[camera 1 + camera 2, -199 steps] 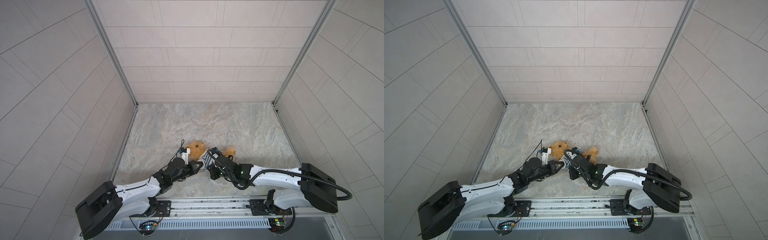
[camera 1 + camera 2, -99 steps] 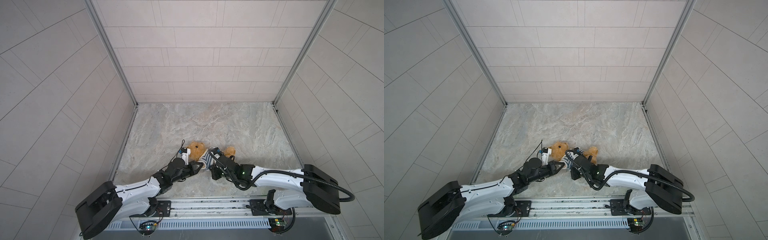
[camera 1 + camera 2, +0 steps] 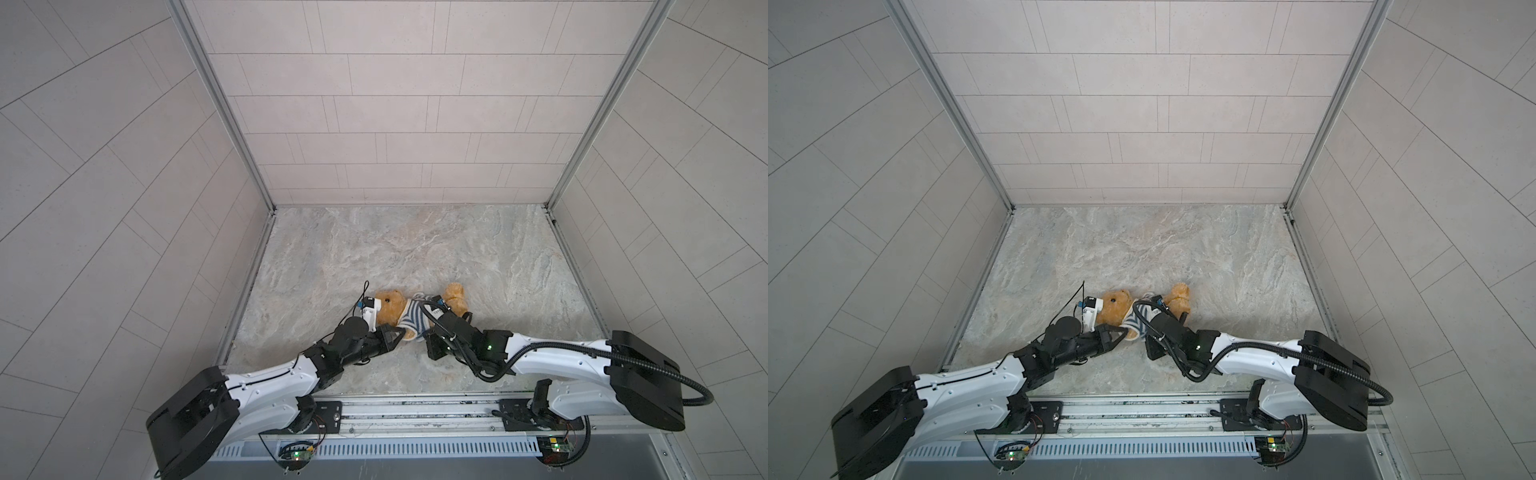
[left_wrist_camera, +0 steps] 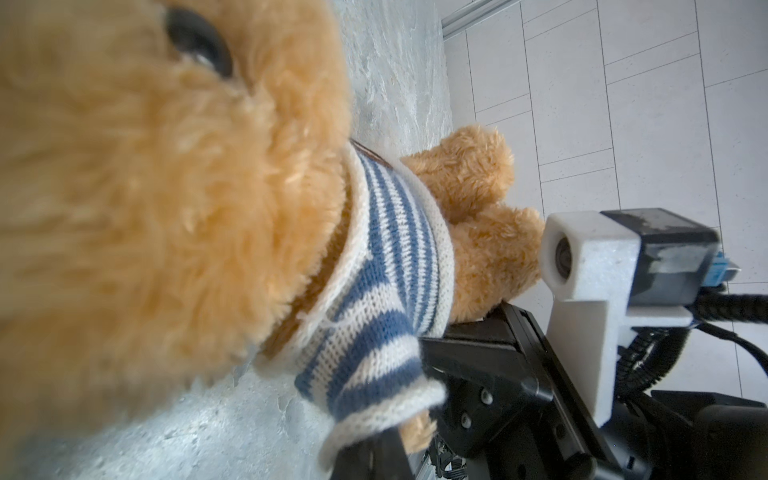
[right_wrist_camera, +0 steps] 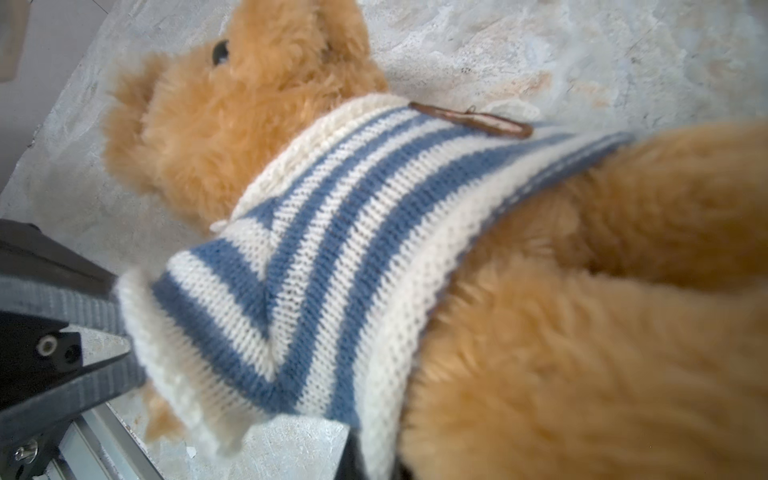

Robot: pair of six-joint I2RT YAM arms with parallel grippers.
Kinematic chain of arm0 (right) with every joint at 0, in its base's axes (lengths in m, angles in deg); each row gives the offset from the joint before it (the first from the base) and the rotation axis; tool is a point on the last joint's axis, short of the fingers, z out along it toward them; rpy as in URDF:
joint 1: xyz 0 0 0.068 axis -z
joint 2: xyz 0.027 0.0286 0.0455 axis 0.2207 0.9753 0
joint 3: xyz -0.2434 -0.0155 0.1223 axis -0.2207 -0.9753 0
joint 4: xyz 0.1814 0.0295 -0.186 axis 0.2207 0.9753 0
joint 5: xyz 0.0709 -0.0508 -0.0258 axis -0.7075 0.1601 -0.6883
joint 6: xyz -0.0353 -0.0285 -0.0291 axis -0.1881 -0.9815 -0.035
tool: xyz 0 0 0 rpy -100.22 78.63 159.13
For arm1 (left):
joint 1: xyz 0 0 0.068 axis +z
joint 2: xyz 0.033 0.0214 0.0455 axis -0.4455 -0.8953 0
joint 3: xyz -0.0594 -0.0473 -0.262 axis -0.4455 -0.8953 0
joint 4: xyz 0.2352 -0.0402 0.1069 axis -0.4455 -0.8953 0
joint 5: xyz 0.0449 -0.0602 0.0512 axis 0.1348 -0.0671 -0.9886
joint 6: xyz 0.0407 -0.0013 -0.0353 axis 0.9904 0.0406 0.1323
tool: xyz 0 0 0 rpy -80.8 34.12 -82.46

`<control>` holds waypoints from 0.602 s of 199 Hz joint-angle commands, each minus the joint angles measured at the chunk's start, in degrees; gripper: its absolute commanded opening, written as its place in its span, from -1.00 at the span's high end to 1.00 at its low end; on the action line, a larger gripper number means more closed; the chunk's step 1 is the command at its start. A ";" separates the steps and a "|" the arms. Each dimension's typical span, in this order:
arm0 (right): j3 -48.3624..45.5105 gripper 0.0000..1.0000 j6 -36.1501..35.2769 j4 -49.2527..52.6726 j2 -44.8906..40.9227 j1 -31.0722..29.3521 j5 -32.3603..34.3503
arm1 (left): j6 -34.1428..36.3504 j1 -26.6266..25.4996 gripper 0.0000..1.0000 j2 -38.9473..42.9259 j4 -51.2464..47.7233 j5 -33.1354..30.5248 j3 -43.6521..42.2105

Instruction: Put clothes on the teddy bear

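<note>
Sleeve work, by the look of it: the bear (image 3: 390, 308) lies chest up near the front of the table (image 3: 415, 249), between the two arms, head toward the left arm and legs toward the right. The shirt (image 3: 411, 318) is over its head and round the chest. The left gripper (image 5: 133, 336) is closed on the cuff (image 4: 374, 411) of the near sleeve, and a tuft of paw (image 4: 417, 430) shows at the cuff's mouth. The right gripper (image 3: 423, 332) is closed too, its tips tucked under the hem (image 5: 415, 299). It appears to pinch the knit there, though the contact itself is hidden.

To do this well, I judge, the left should draw the cuff along the line of the arm, not sideways, so the paw slides out rather than bunching inside. The right should anchor the hem, or ease it toward the legs, so the bear does not drag across the table. Slow pulls suit it, since knit stretches and then snags on fur. Whether the far arm is in its sleeve cannot be told.

The bear is fluffy and golden-brown, with a black bead eye showing. The shirt is a blue-and-cream striped knit with ribbed edges and a brown-rimmed badge (image 5: 473, 120) on the chest; belly and legs are bare
</note>
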 commanded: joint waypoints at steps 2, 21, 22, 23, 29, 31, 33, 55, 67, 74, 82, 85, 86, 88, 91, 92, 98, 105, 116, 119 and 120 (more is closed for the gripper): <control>0.63 1.00 -0.43 2.42 -0.15 0.49 3.99 | 1.85 0.16 1.00 0.69 -0.93 3.00 -0.83; 2.59 1.00 -1.50 4.15 1.29 0.49 4.98 | 2.46 0.22 1.00 1.21 -0.15 4.17 -1.03; 2.68 1.00 -1.55 4.29 1.41 0.49 5.11 | 2.52 0.24 1.00 1.31 -0.15 4.19 -1.05; 2.68 1.00 -1.53 4.40 1.47 0.49 5.26 | 2.50 0.21 1.00 1.31 -0.14 4.19 -1.06; 2.75 1.00 -1.51 5.05 1.97 0.49 5.79 | 2.80 0.16 1.00 1.58 -0.14 4.57 -0.99; 2.73 1.00 -1.53 5.19 2.08 0.49 5.90 | 2.94 0.15 1.00 1.65 -0.14 4.62 -0.94; 2.76 1.00 -1.56 5.20 2.23 0.49 5.98 | 3.08 0.19 1.00 1.73 -0.18 4.81 -0.84; 2.70 1.00 -1.69 5.09 3.16 0.54 6.38 | 5.11 0.18 1.00 2.86 -2.00 5.86 -0.08; 2.73 1.00 -1.69 5.12 2.97 0.51 6.52 | 6.58 0.21 1.00 3.80 -3.42 6.46 0.52; 2.77 1.00 -1.69 5.12 2.84 0.50 6.75 | 7.60 0.23 1.00 4.05 -4.17 7.13 0.98; 2.77 1.00 -1.47 5.16 2.60 0.56 7.19 | 8.97 0.34 1.00 3.89 -5.61 8.57 1.78; 2.78 1.00 -1.36 5.14 2.52 0.54 7.37 | 9.45 0.43 1.00 3.78 -6.26 9.12 2.13; 2.73 1.00 -1.30 5.13 2.46 0.52 7.45 | 9.57 0.48 1.00 3.74 -6.45 9.25 2.24; 2.63 1.00 -1.26 5.19 2.44 0.56 7.53 | 9.91 0.55 1.00 3.75 -6.79 9.55 2.39; 2.46 1.00 -1.18 5.09 2.41 0.58 7.75 | 10.26 0.53 1.00 3.63 -7.09 9.90 2.58; 2.40 1.00 -1.17 5.06 2.41 0.58 7.81 | 10.37 0.52 1.00 3.66 -7.17 9.99 2.69; 2.05 1.00 -1.09 4.96 2.28 0.58 8.17 | 10.57 0.66 1.00 3.72 -7.34 10.60 2.76; 1.61 1.00 -0.98 4.75 2.26 0.58 8.39 | 10.64 0.76 1.00 3.79 -7.26 11.08 2.58; 1.58 1.00 -1.35 4.68 2.25 0.58 8.60 | 10.58 0.97 1.00 3.77 -7.09 11.80 2.40; 1.61 1.00 -1.60 4.82 2.25 0.58 8.51 | 10.68 1.01 1.00 3.71 -7.08 12.10 2.36; 1.67 1.00 -1.68 4.88 2.20 0.58 8.50 | 10.72 1.03 1.00 3.70 -7.08 12.19 2.36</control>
